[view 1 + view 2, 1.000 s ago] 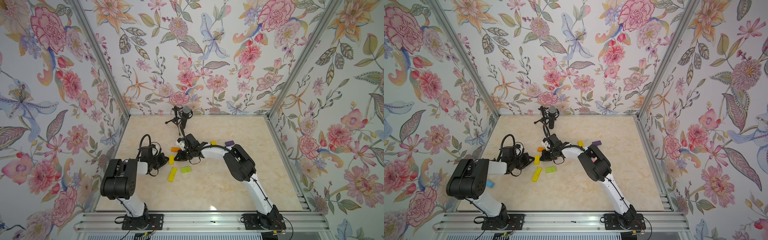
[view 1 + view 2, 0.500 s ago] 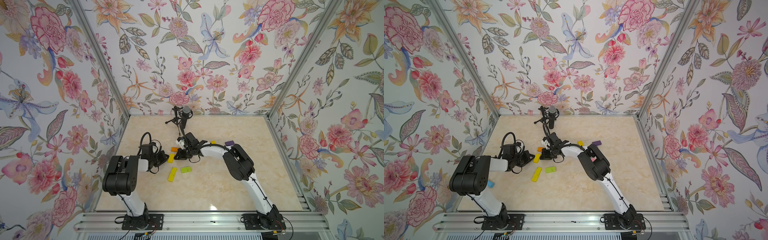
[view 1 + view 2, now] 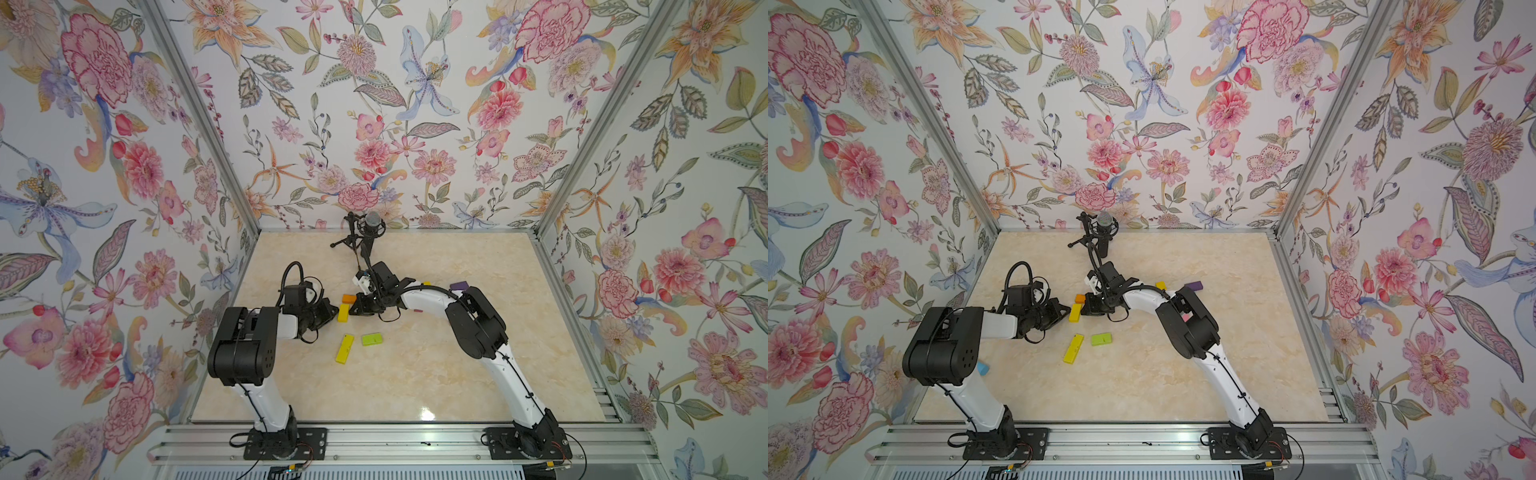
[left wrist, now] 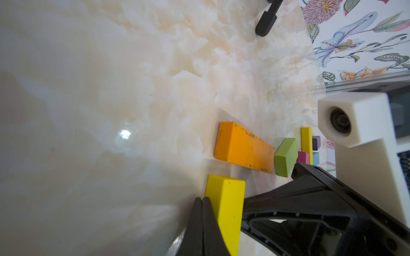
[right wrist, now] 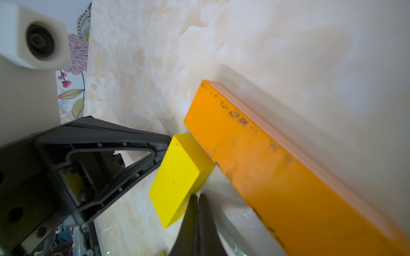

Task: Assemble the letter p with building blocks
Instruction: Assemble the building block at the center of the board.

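Observation:
A short yellow block (image 3: 343, 312) lies on the marble table just in front of an orange block (image 3: 348, 298), one corner touching it in the right wrist view. My left gripper (image 4: 202, 198) is shut, its closed fingers lying along one side of that yellow block (image 4: 226, 210). My right gripper (image 5: 197, 195) is shut too, its tip against the opposite side of the yellow block (image 5: 179, 177). The orange block (image 5: 277, 166) is long and scuffed. A long yellow block (image 3: 345, 349) and a lime green block (image 3: 371, 339) lie nearer the front. Neither gripper holds anything.
A black microphone on a tripod (image 3: 368, 232) stands at the back, close behind the right wrist. A purple block (image 3: 459, 286) and a small yellow block (image 3: 426, 283) lie by the right arm. A teal block (image 3: 982, 368) shows under the left arm. Patterned walls enclose three sides.
The left gripper has moved slightly back, up against the short yellow block. That block has shifted slightly back toward the orange block. The right gripper has stayed about where it was.

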